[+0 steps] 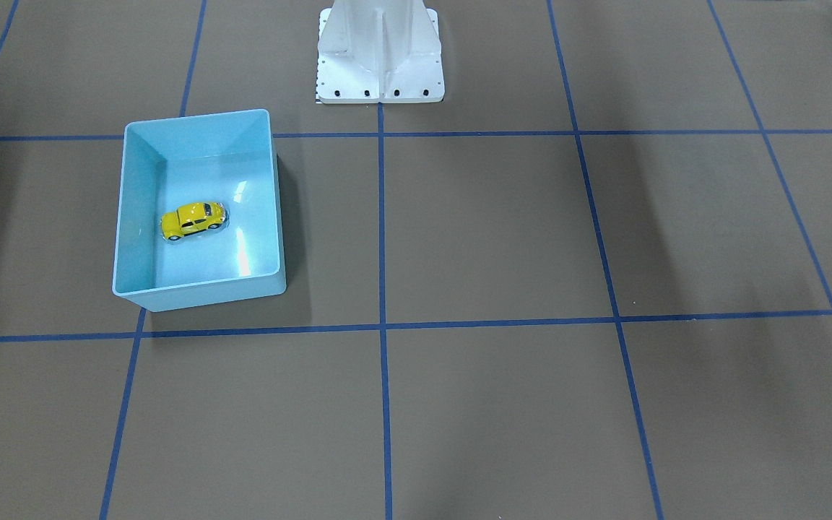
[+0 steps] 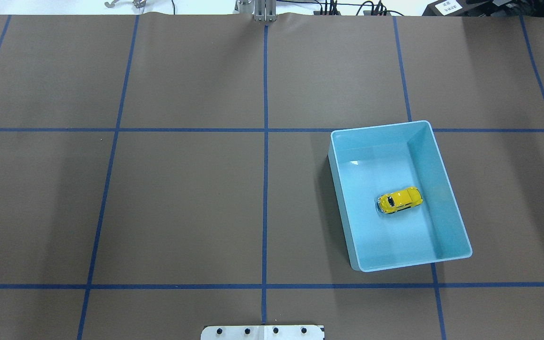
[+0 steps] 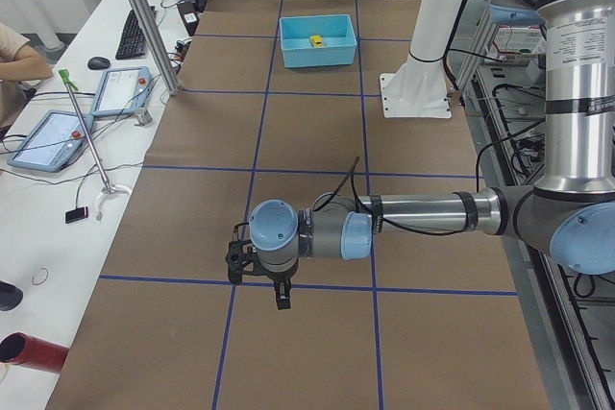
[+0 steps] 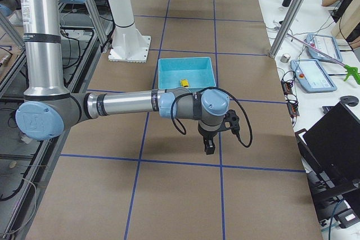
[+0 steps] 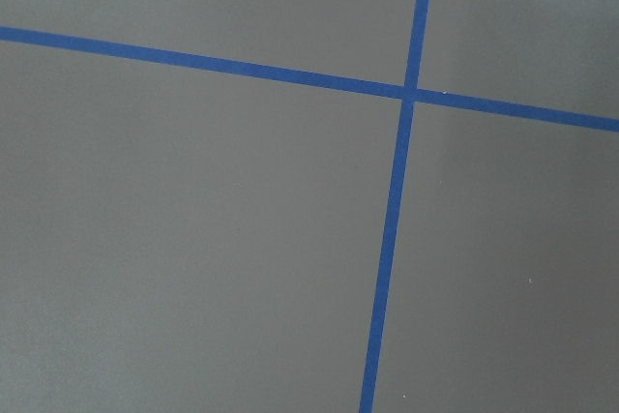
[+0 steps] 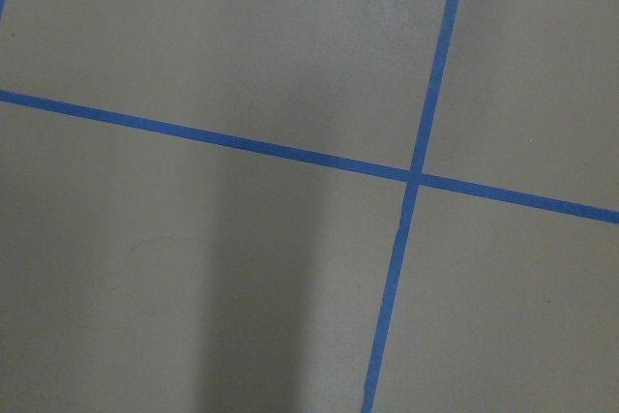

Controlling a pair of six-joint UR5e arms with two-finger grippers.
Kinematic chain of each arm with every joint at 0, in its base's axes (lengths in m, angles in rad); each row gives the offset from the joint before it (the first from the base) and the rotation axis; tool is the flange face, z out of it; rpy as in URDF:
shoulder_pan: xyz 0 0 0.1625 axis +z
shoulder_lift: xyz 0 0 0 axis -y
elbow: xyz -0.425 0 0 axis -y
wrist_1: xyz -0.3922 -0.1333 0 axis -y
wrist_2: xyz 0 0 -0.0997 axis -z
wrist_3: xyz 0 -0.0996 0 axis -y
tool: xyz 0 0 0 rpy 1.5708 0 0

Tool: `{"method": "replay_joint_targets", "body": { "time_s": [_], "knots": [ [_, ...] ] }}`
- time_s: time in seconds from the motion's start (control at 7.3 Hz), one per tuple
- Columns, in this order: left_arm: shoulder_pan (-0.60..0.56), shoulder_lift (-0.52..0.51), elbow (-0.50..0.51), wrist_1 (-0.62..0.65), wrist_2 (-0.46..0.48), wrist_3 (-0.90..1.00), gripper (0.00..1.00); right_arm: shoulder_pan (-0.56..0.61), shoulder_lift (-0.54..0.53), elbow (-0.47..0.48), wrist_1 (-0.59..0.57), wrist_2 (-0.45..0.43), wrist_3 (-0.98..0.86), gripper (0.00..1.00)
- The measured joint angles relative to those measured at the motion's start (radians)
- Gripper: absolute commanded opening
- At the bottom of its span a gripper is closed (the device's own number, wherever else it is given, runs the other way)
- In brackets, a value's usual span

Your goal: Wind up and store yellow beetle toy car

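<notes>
Both claws show only in the side views, so you cannot tell whether either is spread or pressed together. The wrist cameras see nothing but bare desk [image 2: 182, 203] and crossing tape lines.

The yellow beetle toy car [image 2: 399, 200] sits on its wheels on the floor of the light blue bin [image 2: 443, 203]. It lies midway along a side wall, skewed to it and with one end right up against it. The bin lies not far beyond the right claw [image 4: 208, 146] and well apart from the left claw [image 3: 280, 297], which hangs over the desk's other end.

By the look of it the car is already stored, though nothing shows whether it has been wound. If you judge that winding is yet to come, use the right claw, as it is nearer. Bring it over the bin and descend straight down. Turn the wrist so the fingers close across the car's flanks, not nose to tail, and lift clear of the rim before moving sideways.

The walls leave room along both flanks of the car, and the desk around both claws offers a long flat run for pulling back.
</notes>
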Motion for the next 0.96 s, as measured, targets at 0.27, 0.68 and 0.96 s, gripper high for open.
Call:
{"method": "replay_joint_targets", "body": {
  "time_s": [0.27,0.68,0.96],
  "knots": [
    [0.000,0.000,0.000,0.001,0.000,0.000,1.00,0.000,-0.004,-0.006,0.000,-0.004,-0.002,1.00],
    [0.000,0.000,0.000,0.000,0.000,0.000,1.00,-0.001,-0.009,-0.008,-0.001,-0.005,-0.002,1.00],
    [0.001,0.000,0.000,0.000,0.001,0.000,1.00,0.000,-0.013,-0.009,-0.001,-0.005,-0.002,1.00]
  ]
}}
